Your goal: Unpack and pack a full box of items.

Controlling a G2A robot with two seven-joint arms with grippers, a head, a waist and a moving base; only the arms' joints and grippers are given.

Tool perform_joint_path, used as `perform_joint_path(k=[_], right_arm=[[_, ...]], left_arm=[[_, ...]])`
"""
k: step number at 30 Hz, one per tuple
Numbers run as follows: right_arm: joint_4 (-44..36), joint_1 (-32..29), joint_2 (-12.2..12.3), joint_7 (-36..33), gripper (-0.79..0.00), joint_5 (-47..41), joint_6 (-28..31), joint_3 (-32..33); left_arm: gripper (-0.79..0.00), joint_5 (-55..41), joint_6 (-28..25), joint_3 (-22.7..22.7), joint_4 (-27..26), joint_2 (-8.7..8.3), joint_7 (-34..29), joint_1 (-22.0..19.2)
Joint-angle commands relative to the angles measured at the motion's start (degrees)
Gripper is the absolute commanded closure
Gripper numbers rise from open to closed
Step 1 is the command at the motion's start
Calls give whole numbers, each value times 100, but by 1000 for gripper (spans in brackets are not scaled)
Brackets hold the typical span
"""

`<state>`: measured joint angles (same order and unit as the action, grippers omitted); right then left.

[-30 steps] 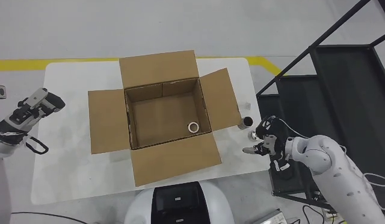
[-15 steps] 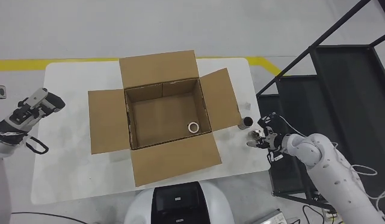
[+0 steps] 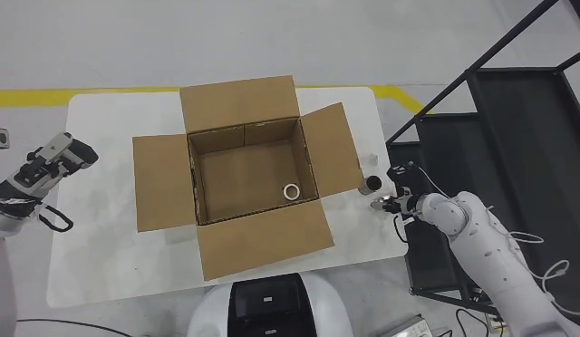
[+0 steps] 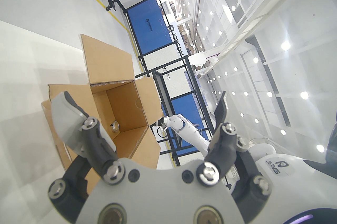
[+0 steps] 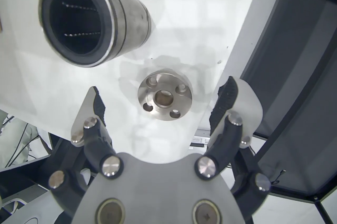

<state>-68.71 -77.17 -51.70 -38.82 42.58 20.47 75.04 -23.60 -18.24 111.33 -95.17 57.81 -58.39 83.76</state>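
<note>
An open cardboard box [image 3: 254, 178] stands mid-table with its four flaps spread; a small metal ring [image 3: 291, 191] lies on its floor near the right wall, also seen as the ring [image 4: 115, 126]. Right of the box, an upright steel cylinder [image 3: 367, 185] with a dark bore [image 5: 92, 17] stands on the white table. Beside it lies a small round steel flange [image 5: 164, 98] with several holes. My right gripper [image 5: 162, 89] is open, straddling the flange just above the table, at the table's right edge [image 3: 381, 203]. My left gripper [image 3: 63, 151] is open and holds nothing, off the table's left edge, facing the box [image 4: 123, 104].
A black metal rack [image 3: 507, 129] stands close against the table's right side, right next to my right arm. A small pale item [image 3: 370, 158] sits near the table's right edge behind the cylinder. Bare white tabletop [image 3: 100, 237] lies left of the box.
My right gripper has moved from nearer the front edge back toward the cylinder, and now sits over the flange. The left arm, the box and the ring have not moved.
</note>
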Motion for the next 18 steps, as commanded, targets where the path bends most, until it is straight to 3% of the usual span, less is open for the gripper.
perform_joint_path(k=[1,5,6,8,9,13,14,18], right_arm=[[108,73,-21,14,-785,19,-15,-66],[208,157,-53,22,-785,134,-139,-173],[212,171,-60,26,-751,168,-173,-196],[231,189,-72,36,-570,196,-215,-225],[242,200,-76,33,-366,231,-262,-234],[236,211,-91,40,-40,289,-381,-259],[230,209,-93,37,0,304,-409,-259],[199,171,-87,35,0,333,-482,-211]], left_arm=[[-785,0,0,0,0,0,0,0],[-785,0,0,0,0,0,0,0],[-785,0,0,0,0,0,0,0],[-785,0,0,0,0,0,0,0],[-785,0,0,0,0,0,0,0],[-785,0,0,0,0,0,0,0],[-785,0,0,0,0,0,0,0],[-785,0,0,0,0,0,0,0]])
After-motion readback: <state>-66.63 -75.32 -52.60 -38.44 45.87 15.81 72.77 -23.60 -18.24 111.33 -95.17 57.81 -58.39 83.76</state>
